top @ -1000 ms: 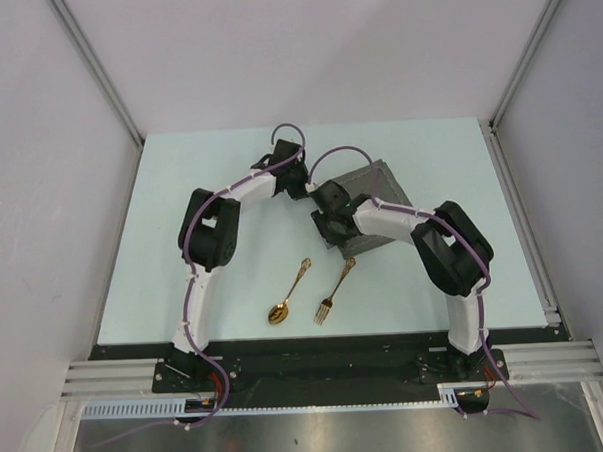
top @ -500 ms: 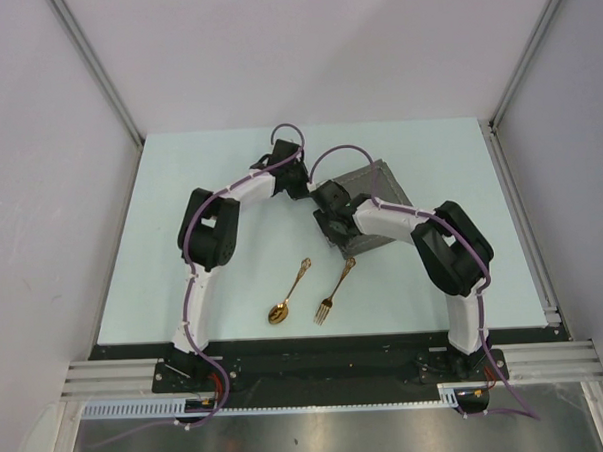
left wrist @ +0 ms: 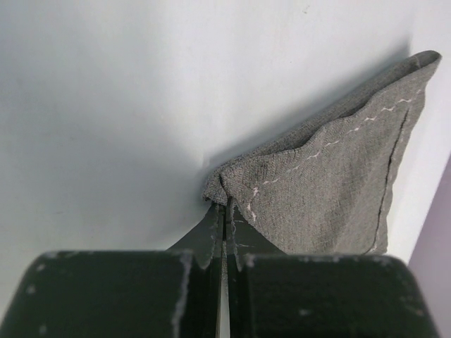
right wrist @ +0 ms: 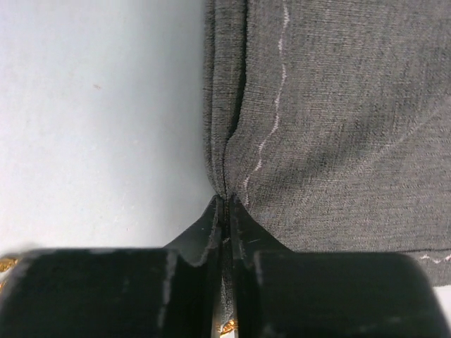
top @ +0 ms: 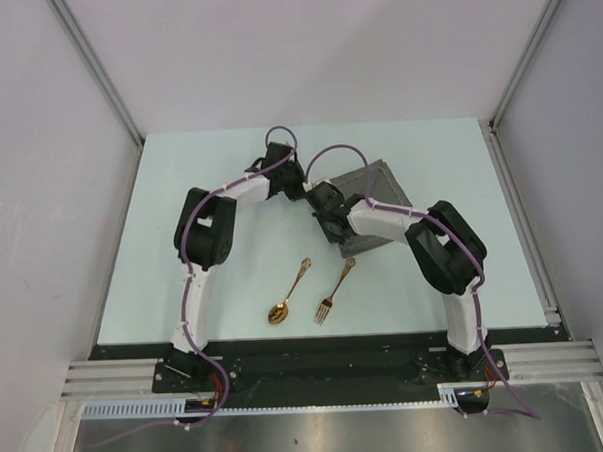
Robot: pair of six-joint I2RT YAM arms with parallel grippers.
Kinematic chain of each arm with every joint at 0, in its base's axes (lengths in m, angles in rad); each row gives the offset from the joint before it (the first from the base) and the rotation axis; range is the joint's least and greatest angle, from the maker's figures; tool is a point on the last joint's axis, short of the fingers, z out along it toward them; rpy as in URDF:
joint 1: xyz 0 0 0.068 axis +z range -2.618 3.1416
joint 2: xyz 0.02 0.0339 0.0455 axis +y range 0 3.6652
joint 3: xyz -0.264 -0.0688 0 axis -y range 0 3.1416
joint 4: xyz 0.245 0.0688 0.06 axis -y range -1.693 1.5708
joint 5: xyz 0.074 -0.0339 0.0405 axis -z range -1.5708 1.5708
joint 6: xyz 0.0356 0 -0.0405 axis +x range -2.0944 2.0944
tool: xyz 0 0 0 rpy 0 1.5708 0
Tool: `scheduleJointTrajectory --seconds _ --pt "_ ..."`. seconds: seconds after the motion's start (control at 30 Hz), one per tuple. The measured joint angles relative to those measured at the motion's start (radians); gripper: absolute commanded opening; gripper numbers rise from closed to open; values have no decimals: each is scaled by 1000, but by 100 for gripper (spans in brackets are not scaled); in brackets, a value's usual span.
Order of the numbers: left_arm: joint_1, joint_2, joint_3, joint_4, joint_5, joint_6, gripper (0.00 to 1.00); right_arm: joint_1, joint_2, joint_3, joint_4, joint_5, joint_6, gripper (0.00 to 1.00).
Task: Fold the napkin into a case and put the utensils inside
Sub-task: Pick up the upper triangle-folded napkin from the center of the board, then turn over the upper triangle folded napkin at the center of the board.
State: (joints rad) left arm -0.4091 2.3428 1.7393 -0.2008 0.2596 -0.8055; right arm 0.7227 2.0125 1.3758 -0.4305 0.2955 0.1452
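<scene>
Clock directions are read on the top view, with 12 at the far edge.

**Napkin** (top: pixel 382 194): dark grey woven cloth, lying doubled over at about 3 o'clock from the middle of the tabletop (top: pixel 169 182).

**Left hand** (left wrist: pixel 224 213): clenched on a corner of the napkin. The cloth is bunched at the tips and the rest fans away, with a pale stitched hem showing.

**Right hand** (right wrist: pixel 225 208): pinched tight on a folded edge, with a crease running straight ahead from the tips. From above, both hands sit at the napkin's 9 o'clock side and hide it there, so I can't count the layers; probably two or more.

**Handling (my judgement):**
- The napkin is light, limp and matte, with no stiffness of its own, so it will sag between two holds.
- Corners and hems are the places to take it, and the stitched hem gives a thicker bite.
- The weave looks grippy rather than slick. Slipping seems a small risk.
- The bigger risks are dragging the lower layer along, or the fold creeping open once it is let go.
- Nothing here will break.

**Spoon** (top: pixel 291 287) and **fork** (top: pixel 337 287): gold and slim, lying side by side at 7 o'clock from the napkin and apart from it, handles pointing to 1 o'clock. They are likely hard and smooth and lie low on the surface, so they will be awkward to nip. The mid-handle looks like the best hold.

**Surface:** the tabletop is pale mint, flat and smooth, and cloth should slide over it easily.

**Room:** plain pale walls (top: pixel 304 56) stand on three sides. A metal rail (top: pixel 522 216) runs down the 3 o'clock side.
</scene>
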Motion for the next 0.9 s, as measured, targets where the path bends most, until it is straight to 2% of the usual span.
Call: scheduleJointTrajectory --seconds 0.3,0.5,0.7,0.9 --pt "13 -5 -74 151 76 -56 0 6 -10 -5 1 39 -12 0" --pt "13 -7 -89 268 125 -122 0 -11 -74 -16 -6 29 -35 0" --pt "24 -32 -91 359 159 -179 0 -42 -126 0 2 -72 -17 0" --pt "77 -108 -114 409 197 -208 0 -42 -120 105 16 -201 40 0"
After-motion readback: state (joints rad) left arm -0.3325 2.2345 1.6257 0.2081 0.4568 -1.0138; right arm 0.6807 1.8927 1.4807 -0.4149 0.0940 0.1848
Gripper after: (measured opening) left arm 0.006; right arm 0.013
